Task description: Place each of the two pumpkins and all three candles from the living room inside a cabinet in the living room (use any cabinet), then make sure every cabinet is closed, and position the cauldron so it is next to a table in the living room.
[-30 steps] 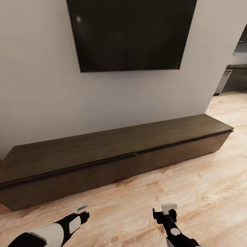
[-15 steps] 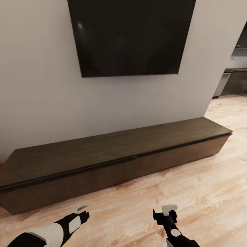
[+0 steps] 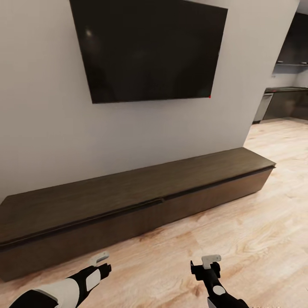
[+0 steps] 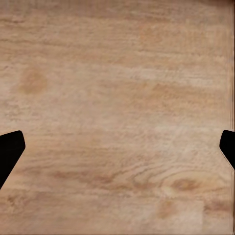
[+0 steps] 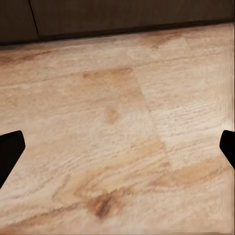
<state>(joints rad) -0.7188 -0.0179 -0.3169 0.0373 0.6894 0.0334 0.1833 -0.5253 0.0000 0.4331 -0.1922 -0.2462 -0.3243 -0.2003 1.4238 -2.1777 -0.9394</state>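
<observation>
The cabinet (image 3: 128, 201), a long low dark-brown unit, stands against the white wall with its flat drawer fronts shut. My left gripper (image 3: 104, 268) and right gripper (image 3: 205, 268) hover low over the wood floor in front of it, apart from it. Both are open, with nothing between the fingers. In the left wrist view the left gripper (image 4: 117, 152) is over bare floor. In the right wrist view the right gripper (image 5: 117, 152) faces the floor, with the cabinet's base (image 5: 122, 17) beyond it. The pumpkins, candles, cauldron and table are out of view.
A large black TV (image 3: 149, 49) hangs on the wall above the cabinet. Light wood floor (image 3: 256, 239) stretches to the right, toward dark kitchen units (image 3: 284, 102) past the wall's corner.
The camera has moved: the view has drawn back and shifted, so the cabinet and TV sit further left and more of the kitchen shows. The arms hold the same pose.
</observation>
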